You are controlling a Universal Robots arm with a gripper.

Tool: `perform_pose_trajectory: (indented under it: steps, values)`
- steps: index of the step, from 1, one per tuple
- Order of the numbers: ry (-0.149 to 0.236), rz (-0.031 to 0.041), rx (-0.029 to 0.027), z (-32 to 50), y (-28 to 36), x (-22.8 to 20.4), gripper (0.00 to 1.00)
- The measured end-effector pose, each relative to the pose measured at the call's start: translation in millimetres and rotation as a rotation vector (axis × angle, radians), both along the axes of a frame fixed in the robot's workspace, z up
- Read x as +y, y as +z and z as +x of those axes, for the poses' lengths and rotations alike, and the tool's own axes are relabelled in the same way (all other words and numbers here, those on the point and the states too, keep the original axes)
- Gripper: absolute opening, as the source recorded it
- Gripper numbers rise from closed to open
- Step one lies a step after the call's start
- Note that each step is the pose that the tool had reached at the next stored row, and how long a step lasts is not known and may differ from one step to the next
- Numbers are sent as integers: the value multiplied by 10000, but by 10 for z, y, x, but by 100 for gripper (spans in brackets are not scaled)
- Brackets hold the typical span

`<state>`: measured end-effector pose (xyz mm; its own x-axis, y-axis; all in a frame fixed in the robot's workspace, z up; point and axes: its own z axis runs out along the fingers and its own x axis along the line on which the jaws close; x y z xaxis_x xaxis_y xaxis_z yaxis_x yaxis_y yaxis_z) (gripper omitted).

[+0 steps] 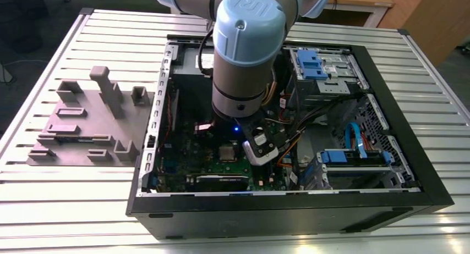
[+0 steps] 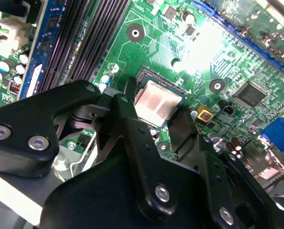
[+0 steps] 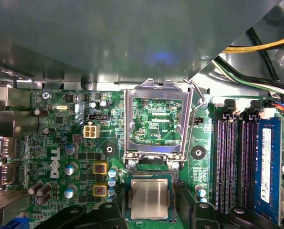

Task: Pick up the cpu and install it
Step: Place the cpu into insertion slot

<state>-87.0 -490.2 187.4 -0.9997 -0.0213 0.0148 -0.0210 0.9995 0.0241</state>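
Inside the computer case [image 1: 294,204], on the motherboard [image 3: 60,143]:
- Socket [image 3: 150,175]: holds the cpu [image 3: 150,199], lying flat.
- Metal load frame [image 3: 130,124]: swung open, hinged just beside the socket.
- Memory slots [image 3: 232,162]: near the socket.
- My gripper [image 2: 156,107]: over the socket, fingers [image 2: 132,124] to either side of the cpu; whether it's clamping the cpu can't be told.

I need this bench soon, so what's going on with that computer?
A robot arm is reaching down into the open computer case. Its gripper is low over the motherboard, right at the cpu. The cpu lies in its socket, and the metal frame beside it is flipped open. Whether the gripper is clamping the cpu can't be told.
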Motion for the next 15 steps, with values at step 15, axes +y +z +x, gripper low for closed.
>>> perform_pose_trajectory:
  steps: [15]
  values:
    - [0, -2, 11, 7, 0, 0, 54]
